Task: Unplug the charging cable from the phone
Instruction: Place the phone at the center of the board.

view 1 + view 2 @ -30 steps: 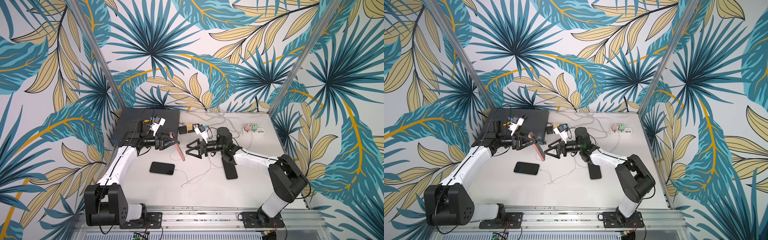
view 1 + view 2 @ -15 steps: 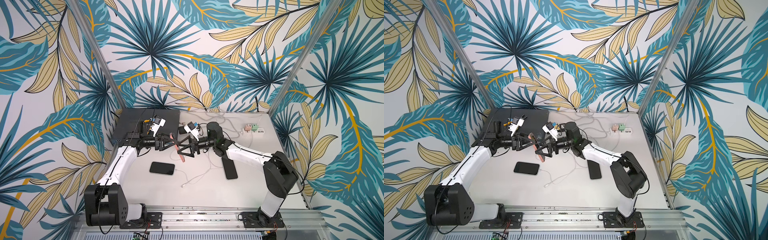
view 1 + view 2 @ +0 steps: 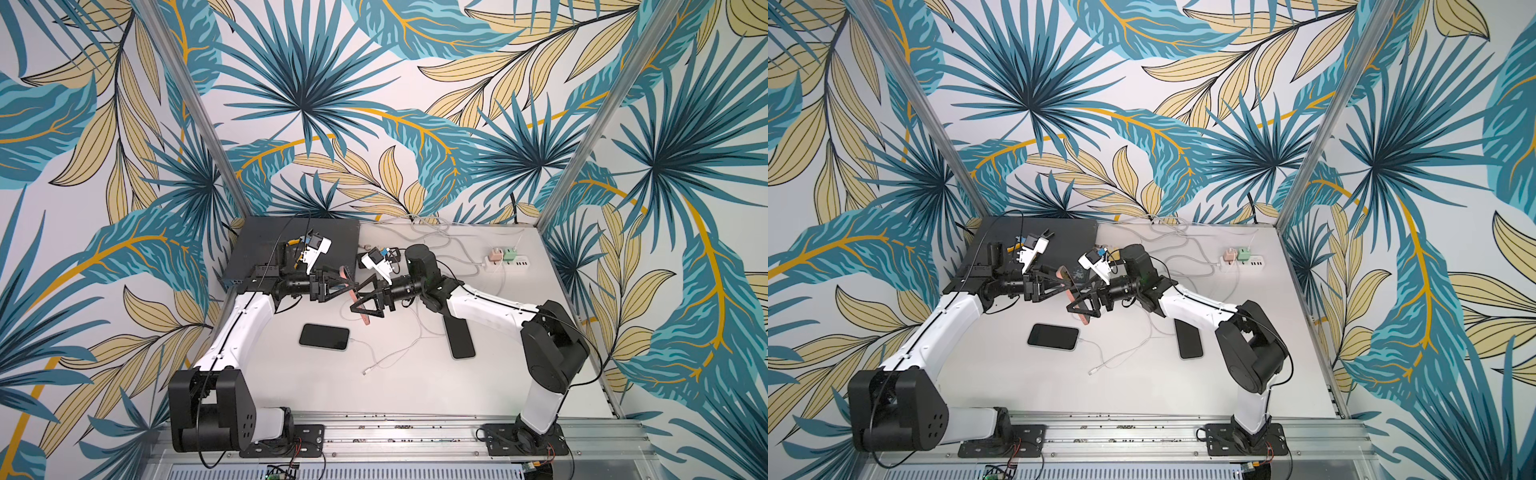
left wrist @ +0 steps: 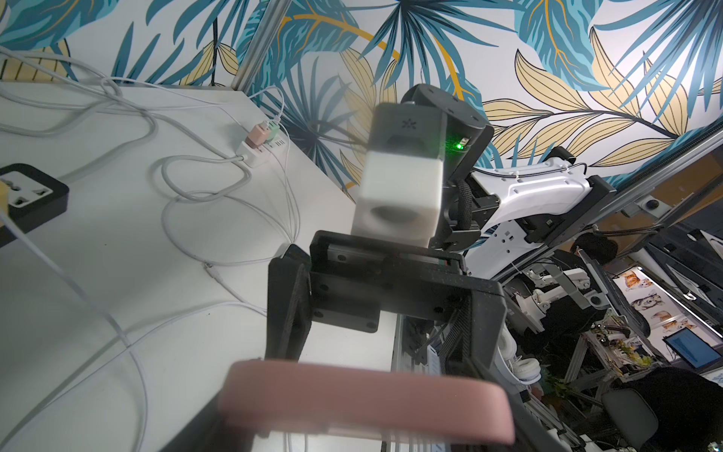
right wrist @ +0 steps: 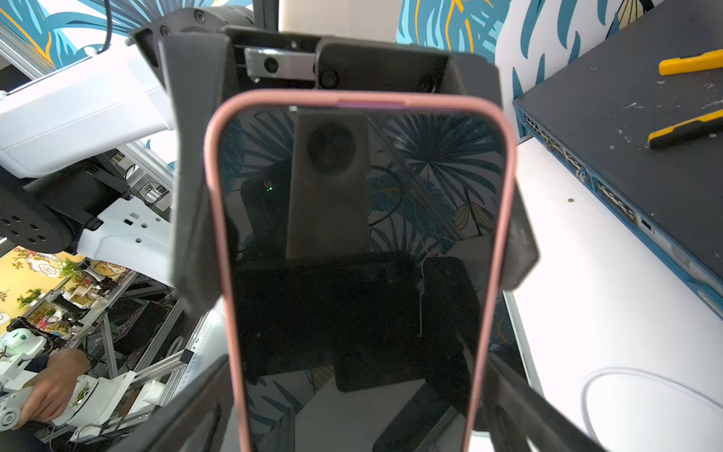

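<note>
- Three phones are here: one pink-cased phone with a dark glass screen (image 5: 360, 274) and two flat ones. The first black phone (image 3: 324, 336) lies on the left part of the white table (image 3: 415, 395), and the second black phone (image 3: 459, 338) lies beside the right arm.
- Two yellow-handled tools (image 5: 688, 64) lie on the dark network box (image 5: 626, 117). One white power strip (image 3: 509, 264) carries one pink and one green plug.
- Several thin white cables cross the table. One white charging cable (image 3: 363, 345) sits in the short edge of the first black phone, and a loose cable end (image 3: 365, 372) lies near.
- Of writing, only a small star-like sign on the grey camera housing (image 4: 407, 125) can be made out.
- The left gripper (image 3: 352, 286) is pressed onto the long sides of the pink-cased phone and holds it tilted in the air above the table.
- The right gripper (image 3: 360, 297) is spread. Its fingers (image 5: 187, 411) stand on both sides of the lower part of this phone, and I cannot tell if they touch it.
- Whether a cable is plugged into the pink-cased phone I cannot tell, because its lower end is hidden.
</note>
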You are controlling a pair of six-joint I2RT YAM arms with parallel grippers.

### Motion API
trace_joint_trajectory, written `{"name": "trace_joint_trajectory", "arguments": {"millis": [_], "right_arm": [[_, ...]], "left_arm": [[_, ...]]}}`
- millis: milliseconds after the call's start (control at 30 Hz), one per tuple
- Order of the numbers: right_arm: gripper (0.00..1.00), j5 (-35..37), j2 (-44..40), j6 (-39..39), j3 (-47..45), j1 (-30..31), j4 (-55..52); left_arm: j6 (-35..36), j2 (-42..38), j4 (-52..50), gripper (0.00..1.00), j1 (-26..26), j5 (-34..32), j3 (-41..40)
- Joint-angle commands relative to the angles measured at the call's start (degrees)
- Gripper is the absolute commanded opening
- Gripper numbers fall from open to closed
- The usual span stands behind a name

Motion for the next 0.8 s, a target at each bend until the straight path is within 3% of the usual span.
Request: {"name": "trace_joint_trajectory", "arguments": {"millis": [0, 267, 400, 533, 667, 767], "right_arm": [[0.92, -1.64, 1.51, -0.09, 0.18, 0.25, 1.21], [0.74, -2.69, 1.45, 1.72, -0.78, 0.23, 4.31], [0.66, -2.92, 1.17, 1.87, -1.30, 0.22, 5.16], [0.56, -2.90, 0.57, 1.46, -1.88, 0.20, 5.53], [0.51, -2.01, 0.09, 1.28, -2.51, 0.24, 5.51], [0.50, -0.67, -0.39, 1.37, -3.10, 0.25, 5.12]], "left_arm": [[0.92, -2.18, -0.17, 0.33, 0.08, 2.70, 0.46], [1.11, -2.10, -0.34, 0.33, 0.13, 2.61, 0.52], [1.20, -2.08, -0.40, 0.39, 0.11, 2.53, 0.51], [1.66, -2.00, -0.55, 0.60, 0.12, 2.28, 0.51], [3.07, -1.87, -1.59, 0.98, 0.08, 1.91, 0.65], [4.53, -1.84, -2.89, 1.00, 0.20, 1.03, 0.92]]}}
